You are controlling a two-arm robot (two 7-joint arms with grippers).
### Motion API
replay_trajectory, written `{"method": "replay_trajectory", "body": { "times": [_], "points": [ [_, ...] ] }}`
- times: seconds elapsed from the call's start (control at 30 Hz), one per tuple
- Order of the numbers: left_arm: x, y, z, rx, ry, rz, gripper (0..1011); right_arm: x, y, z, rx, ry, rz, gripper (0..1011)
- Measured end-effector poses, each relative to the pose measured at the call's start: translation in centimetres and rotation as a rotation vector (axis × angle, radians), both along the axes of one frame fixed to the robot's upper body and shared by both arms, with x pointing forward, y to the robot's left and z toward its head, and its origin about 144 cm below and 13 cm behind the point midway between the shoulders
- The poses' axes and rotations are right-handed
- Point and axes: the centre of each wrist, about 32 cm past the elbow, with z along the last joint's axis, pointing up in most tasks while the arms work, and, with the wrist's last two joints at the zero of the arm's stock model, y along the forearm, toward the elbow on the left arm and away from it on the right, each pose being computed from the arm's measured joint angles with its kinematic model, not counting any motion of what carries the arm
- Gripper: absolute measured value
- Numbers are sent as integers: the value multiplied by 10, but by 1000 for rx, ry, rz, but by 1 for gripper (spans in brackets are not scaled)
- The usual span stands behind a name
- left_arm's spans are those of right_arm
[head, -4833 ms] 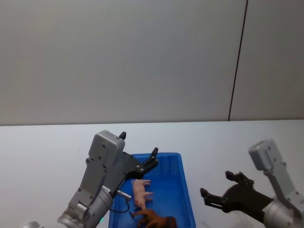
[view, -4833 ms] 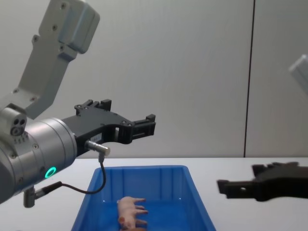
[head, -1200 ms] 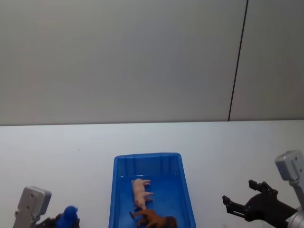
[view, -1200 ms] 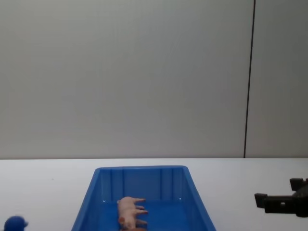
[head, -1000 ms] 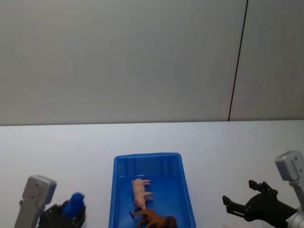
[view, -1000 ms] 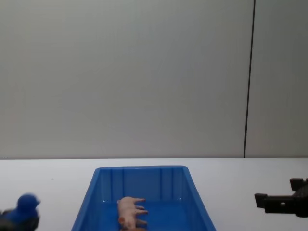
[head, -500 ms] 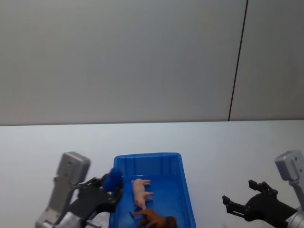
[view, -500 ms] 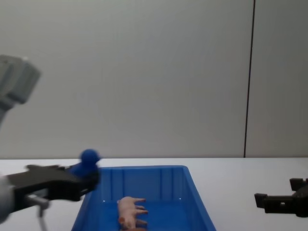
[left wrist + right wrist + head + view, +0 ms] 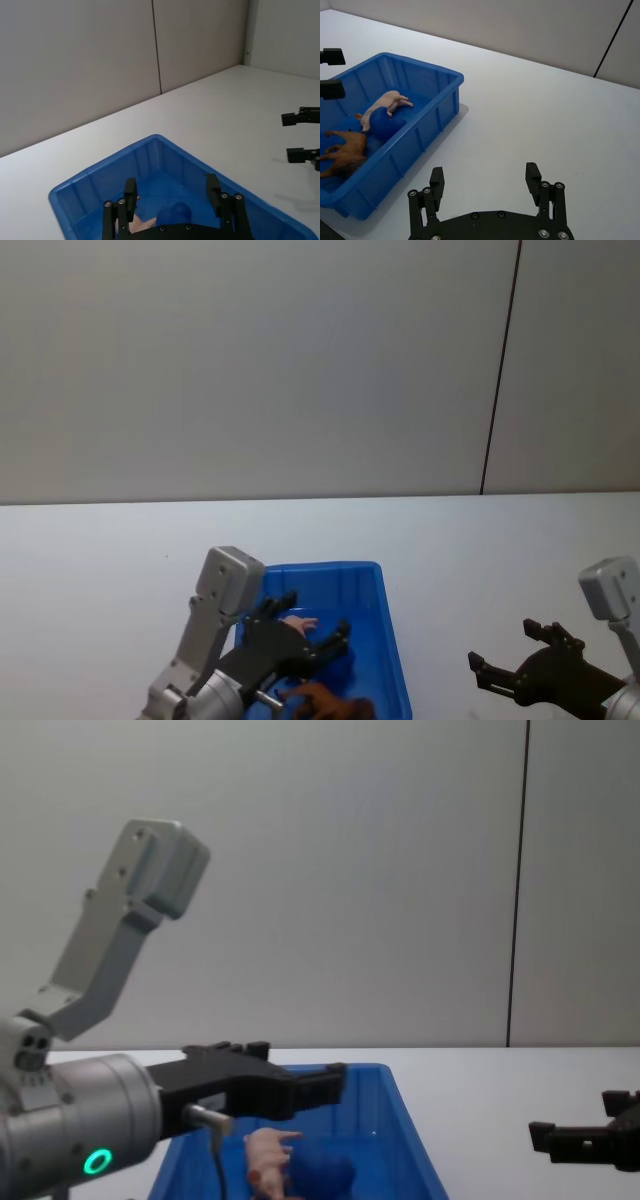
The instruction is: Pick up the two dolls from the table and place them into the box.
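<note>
In the lower middle of the head view, the left gripper (image 9: 305,640) is hanging over the box (image 9: 368,585), its jaws spread wide and gripping nothing. A blue toy (image 9: 381,124) is lying on the box floor right below those jaws, touching the pig (image 9: 384,104); in the left wrist view it is showing between the two jaws, clear of both. The pig's long axis is running toward the box's far wall, and the brown doll (image 9: 344,150) is lying at the near end. Both dolls are sitting inside the box, so the job looks done. At the lower right, the right gripper (image 9: 512,658) is hovering over bare desk (image 9: 470,540), jaws likewise spread and empty, well apart from the box.
</note>
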Motion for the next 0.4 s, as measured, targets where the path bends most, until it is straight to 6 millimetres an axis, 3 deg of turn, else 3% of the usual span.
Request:
{"method": "replay_trajectory", "body": {
  "times": [0.2,0.4],
  "points": [
    [2,-5,-2,-27,-1,-34,1001,0,0,0,0,0,0,1001],
    [3,-7,-3,-43,-1,-50,1001,0,0,0,0,0,0,1001]
  ]
}}
